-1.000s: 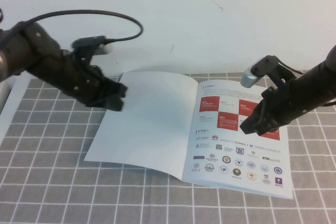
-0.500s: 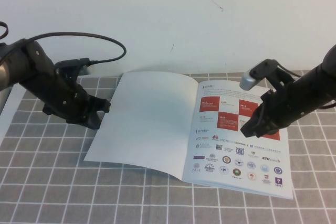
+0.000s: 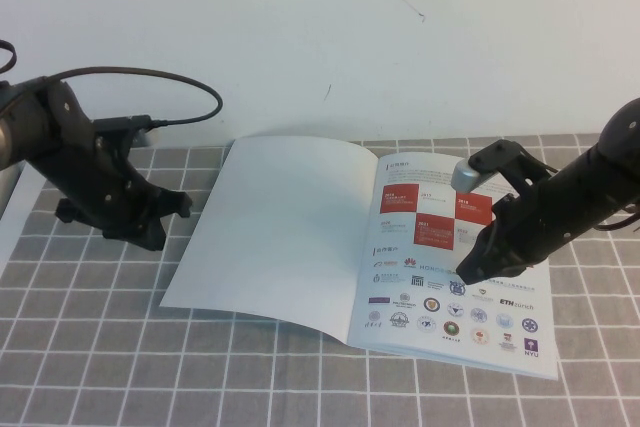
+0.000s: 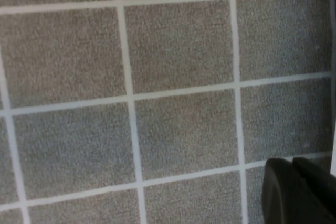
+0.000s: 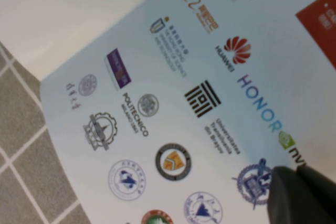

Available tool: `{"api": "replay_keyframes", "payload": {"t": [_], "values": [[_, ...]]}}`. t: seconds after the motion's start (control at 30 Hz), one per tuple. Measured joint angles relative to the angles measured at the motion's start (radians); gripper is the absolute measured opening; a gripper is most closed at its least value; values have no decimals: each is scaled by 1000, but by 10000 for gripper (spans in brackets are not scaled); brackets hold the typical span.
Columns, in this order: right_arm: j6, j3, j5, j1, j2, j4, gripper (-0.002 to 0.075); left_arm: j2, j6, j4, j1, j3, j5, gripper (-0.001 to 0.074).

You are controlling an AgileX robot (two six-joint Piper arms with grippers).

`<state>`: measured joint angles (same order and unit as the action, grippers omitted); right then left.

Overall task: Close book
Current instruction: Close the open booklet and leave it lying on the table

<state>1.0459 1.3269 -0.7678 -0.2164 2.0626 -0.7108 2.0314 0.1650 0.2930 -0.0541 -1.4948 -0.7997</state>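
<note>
The book [image 3: 290, 227] lies open and flat on the grey checked mat [image 3: 100, 347]; its left page is blank white and its right page [image 3: 440, 277] carries red blocks and rows of logos. My left gripper [image 3: 162, 219] is low over the mat, a short way left of the book's left edge, and is shut with nothing in it. In the left wrist view the dark fingertips [image 4: 286, 182] hover over mat squares. My right gripper [image 3: 472, 272] is shut, its tip down at the printed page near the logos. In the right wrist view its fingertips [image 5: 286, 192] meet over that page [image 5: 173, 77].
A black cable [image 3: 150, 82] loops behind the left arm. A white strip [image 3: 12, 209] borders the mat at far left. Behind the mat is a plain white surface [image 3: 330, 27]. Mat stretches in front of the book.
My left gripper has drawn back leftward and downward, off the book's left edge onto the mat. My right gripper has shifted slightly lower and leftward over the printed page.
</note>
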Motion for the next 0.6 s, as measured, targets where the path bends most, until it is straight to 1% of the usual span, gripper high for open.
{"api": "replay_keyframes", "payload": {"t": [0.17,0.27,0.4,0.6], "values": [[0,0,0,0,0,-2,-3,38,0,16,0,0,-31,-3],[0,0,0,0,0,-2,-3,60,28,81,2,0,-50,-4],[0,0,0,0,0,-2,-3,62,120,247,2,0,-80,-4],[0,0,0,0,0,-3,-3,62,326,593,3,0,-174,-4]]}}
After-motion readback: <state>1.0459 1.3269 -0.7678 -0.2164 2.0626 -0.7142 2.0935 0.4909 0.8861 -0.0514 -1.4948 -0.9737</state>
